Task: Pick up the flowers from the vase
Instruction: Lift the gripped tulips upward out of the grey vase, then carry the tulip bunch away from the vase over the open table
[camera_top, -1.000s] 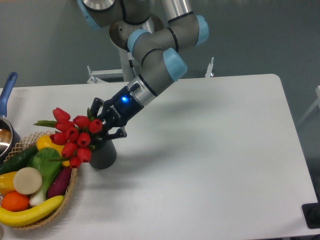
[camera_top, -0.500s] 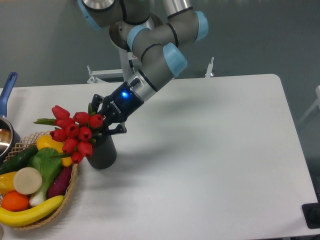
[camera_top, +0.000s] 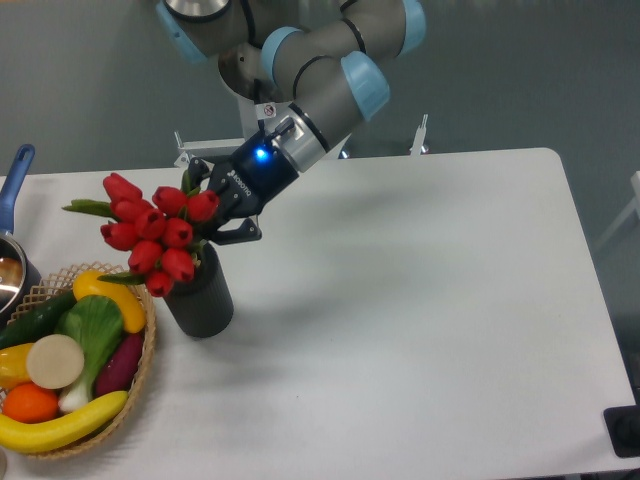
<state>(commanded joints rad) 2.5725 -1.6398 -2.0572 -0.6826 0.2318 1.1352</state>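
The flowers (camera_top: 152, 232) are a bunch of red tulip buds with green leaves, leaning out to the left above the vase. My gripper (camera_top: 212, 208) is shut on their stems just right of the buds, above the vase's mouth. The vase (camera_top: 201, 298) is a dark grey cylinder standing on the white table, right of the basket. The buds hang over its rim and hide most of the mouth. The stems below the gripper cannot be made out, so I cannot tell whether they still reach into the vase.
A wicker basket (camera_top: 138, 392) of fruit and vegetables sits at the front left, just left of the vase. A blue-handled pot (camera_top: 14, 200) stands at the left edge. The arm's base mount (camera_top: 225, 150) is behind the table.
The gripper has risen and shifted slightly up and back with the flowers. The buds now sit higher, lifted away from the basket. The vase has stayed in place.
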